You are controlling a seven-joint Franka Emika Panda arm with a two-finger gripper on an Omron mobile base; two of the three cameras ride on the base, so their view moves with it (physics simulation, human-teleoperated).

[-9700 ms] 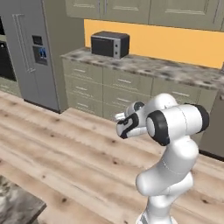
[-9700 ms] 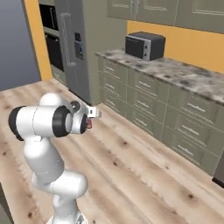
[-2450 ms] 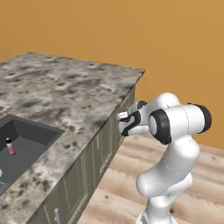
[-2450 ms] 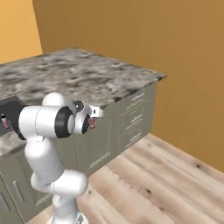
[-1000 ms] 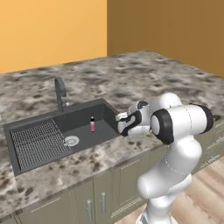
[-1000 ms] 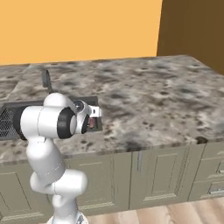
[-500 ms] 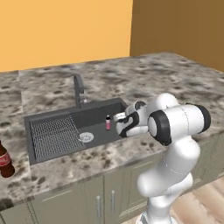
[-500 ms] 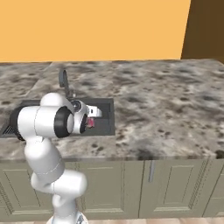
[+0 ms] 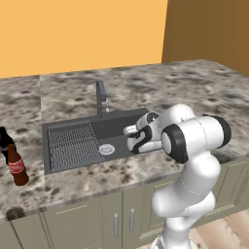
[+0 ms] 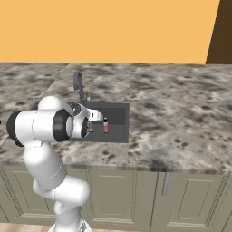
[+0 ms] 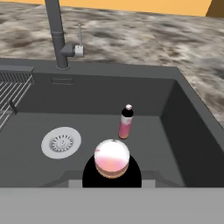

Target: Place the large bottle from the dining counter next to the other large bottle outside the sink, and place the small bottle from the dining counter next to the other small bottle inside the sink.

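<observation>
My gripper (image 9: 132,141) hangs over the right part of the dark sink (image 9: 121,127), shut on the small bottle (image 11: 112,159), whose pink body and pale cap fill the space between its fingers. The other small bottle (image 11: 125,122) stands upright on the sink floor just beyond it (image 10: 105,125). On the counter left of the drainboard stands the brown large bottle (image 9: 17,165) with a red label. Close behind it, at the picture's edge, is the near-black other large bottle (image 9: 4,138). Whether this counter is the dining counter I cannot tell.
The grey curved faucet (image 9: 100,97) rises behind the basin, and the round drain (image 11: 61,142) lies left of the standing bottle. A ribbed drainboard (image 9: 70,143) takes the sink's left half. Mottled stone counter (image 10: 181,113) spreads to the right, with green cabinet fronts (image 10: 136,195) below.
The base has driven on, so the sink has slid toward the middle of both base views and the large bottles have come further into sight. The gripper stays shut on the small bottle.
</observation>
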